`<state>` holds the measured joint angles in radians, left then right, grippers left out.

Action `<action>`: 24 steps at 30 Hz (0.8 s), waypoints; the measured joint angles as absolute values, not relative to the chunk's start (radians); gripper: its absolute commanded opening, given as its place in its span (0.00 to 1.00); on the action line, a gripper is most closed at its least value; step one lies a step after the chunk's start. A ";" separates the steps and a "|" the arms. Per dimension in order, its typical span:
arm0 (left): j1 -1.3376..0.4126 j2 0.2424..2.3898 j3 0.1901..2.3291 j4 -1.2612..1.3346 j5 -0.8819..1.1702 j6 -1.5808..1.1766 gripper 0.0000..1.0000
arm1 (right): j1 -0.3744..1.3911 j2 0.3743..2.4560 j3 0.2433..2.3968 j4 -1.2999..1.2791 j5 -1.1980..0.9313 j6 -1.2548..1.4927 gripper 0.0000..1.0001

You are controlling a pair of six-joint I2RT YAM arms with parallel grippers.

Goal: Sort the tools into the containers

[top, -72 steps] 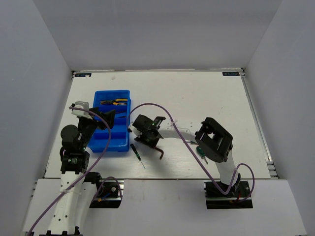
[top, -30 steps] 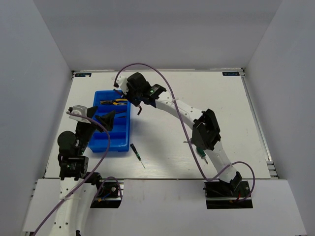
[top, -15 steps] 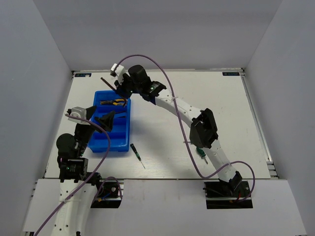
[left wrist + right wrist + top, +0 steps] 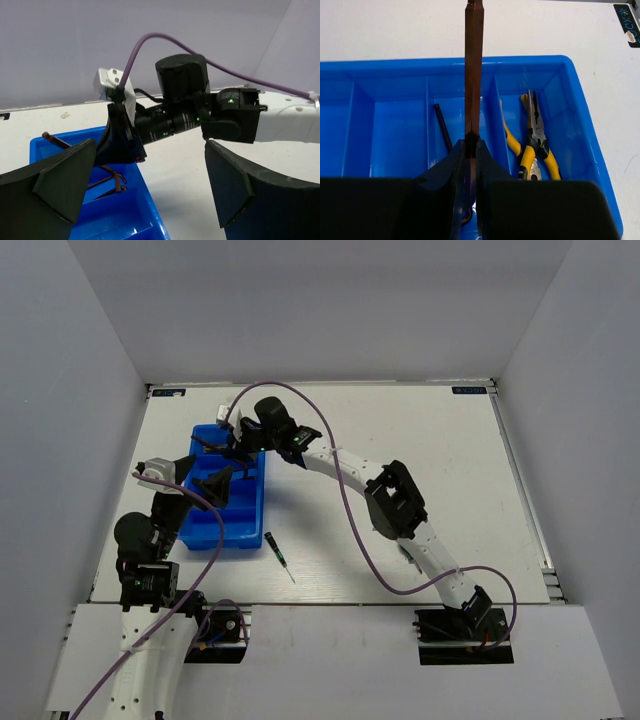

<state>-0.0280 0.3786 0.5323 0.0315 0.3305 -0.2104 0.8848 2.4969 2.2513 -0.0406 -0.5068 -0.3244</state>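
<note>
The blue tray (image 4: 250,510) lies at the left of the table. My right gripper (image 4: 232,445) hangs over its far end, shut on a dark brown hex key (image 4: 474,75) that sticks out past the fingertips (image 4: 472,142). Below it, yellow pliers (image 4: 532,145) lie in one compartment and another hex key (image 4: 441,127) in the compartment beside it. My left gripper (image 4: 208,480) is open and empty above the tray's middle. In the left wrist view the left gripper (image 4: 150,185) faces the right gripper (image 4: 122,145), the held hex key (image 4: 52,139) and hex keys in the tray (image 4: 107,177).
A thin green-handled screwdriver (image 4: 278,556) lies on the table just right of the tray's near end. The right arm (image 4: 395,505) stretches diagonally across the middle of the table. White walls close in the table on three sides.
My right arm has carried the hex key from the table beside the tray up to the tray's far end and raised it over the compartments. The left gripper has stayed open over the tray.
</note>
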 measured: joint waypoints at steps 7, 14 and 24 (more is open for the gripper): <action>-0.028 0.377 0.532 0.031 0.331 -0.210 1.00 | 0.885 2.506 2.228 0.013 -0.508 -0.388 0.00; -0.028 0.377 0.532 0.031 0.331 -0.210 1.00 | 0.884 2.512 2.206 0.021 -0.500 -0.421 0.00; -0.028 0.377 0.532 0.031 0.331 -0.210 1.00 | 0.884 2.513 2.130 0.032 -0.487 -0.449 0.63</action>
<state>-0.0280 0.3775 0.5323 0.0315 0.3305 -0.2104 0.8841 2.5134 2.1304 0.0322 -0.4870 -0.4488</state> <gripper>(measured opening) 0.996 0.592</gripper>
